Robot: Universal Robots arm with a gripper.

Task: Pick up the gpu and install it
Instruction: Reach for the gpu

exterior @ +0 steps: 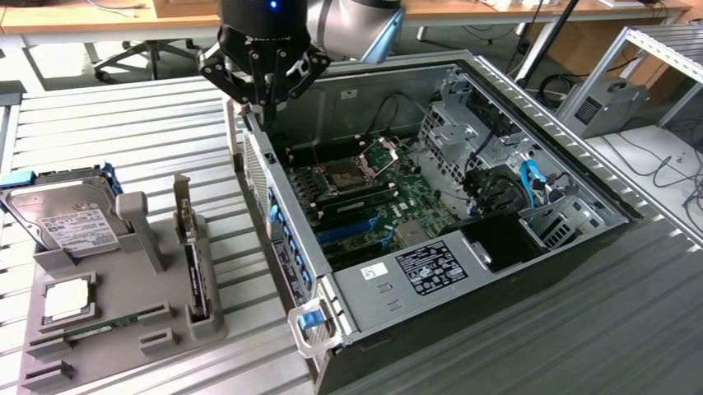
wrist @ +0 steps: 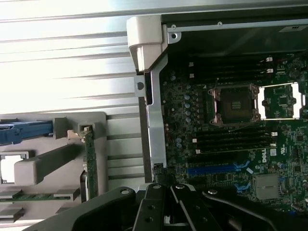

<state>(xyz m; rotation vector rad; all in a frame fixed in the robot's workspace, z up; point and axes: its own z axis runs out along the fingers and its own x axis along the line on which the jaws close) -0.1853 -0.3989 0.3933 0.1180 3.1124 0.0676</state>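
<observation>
While seated on edge in a slot of the grey holder, reads as the gpu: thin, flat, rigid, dark on the face turned to the exterior camera, green circuit board along the edge caught in the wrist view, with a long strip of bright silver metal upright at one end. Stands outside the computer case, just beside the case's perforated wall on the exterior view's left, held only by the holder's slot.

Hangs closed and empty as the gripper: black, angular, bolted links folded to a point, fingertips pressed together, above the top edge of that same case wall toward the case's far corner. Keeps well apart from the gpu, higher up and nearer the case's far corner. Shows those black links again in the wrist view.

Looks matte and blocky around the card: moulded posts and slots. Carries a silver hard drive with a white label, farther from the case than the gpu. Opens, inside the case, onto a green motherboard with a square metal-framed socket and blue slots. Rests, all of it, on a ribbed pale metal table.
</observation>
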